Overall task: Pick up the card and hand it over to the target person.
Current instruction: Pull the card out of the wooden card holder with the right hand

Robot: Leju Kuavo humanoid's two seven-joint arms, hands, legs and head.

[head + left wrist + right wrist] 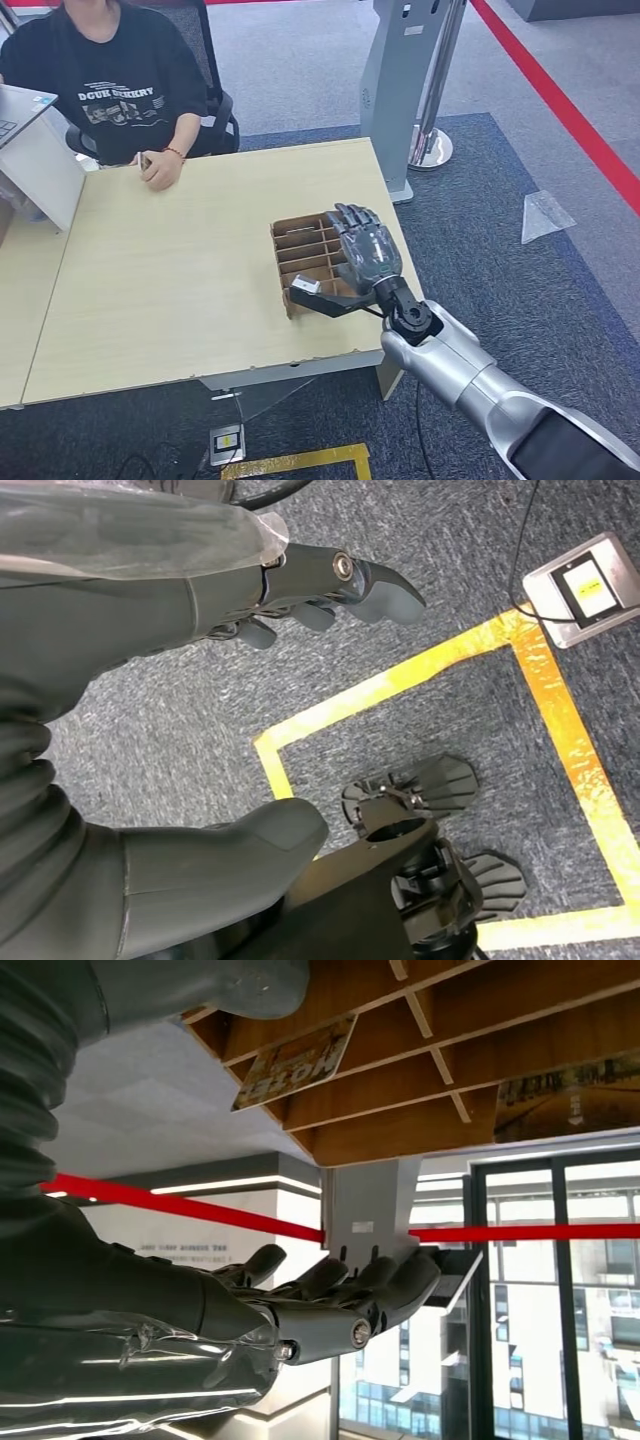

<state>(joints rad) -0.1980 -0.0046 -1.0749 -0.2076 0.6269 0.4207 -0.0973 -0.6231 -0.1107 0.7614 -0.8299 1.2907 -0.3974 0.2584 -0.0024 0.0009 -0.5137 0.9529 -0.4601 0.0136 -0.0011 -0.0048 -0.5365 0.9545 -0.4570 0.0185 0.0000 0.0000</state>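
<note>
A brown slotted wooden card rack point(302, 258) stands near the right edge of the pale table point(189, 270). In the right wrist view a printed card point(294, 1060) lies in one slot of the rack point(423, 1070), and a second card point(573, 1095) sits in another. My right hand point(364, 255) hovers over the rack's right side, fingers stretched out and apart from the thumb, holding nothing. Its fingers point(355, 1295) are close to the rack but apart from the cards. My left hand point(226, 590) hangs over the carpet, holding nothing. The person point(113, 80) sits at the table's far left.
The person's hand point(160, 170) rests on the table's far edge. A laptop point(23, 108) on a white stand sits at the left. A grey kiosk post point(396, 90) stands behind the table's right corner. A floor socket point(226, 443) and yellow tape point(302, 462) lie below.
</note>
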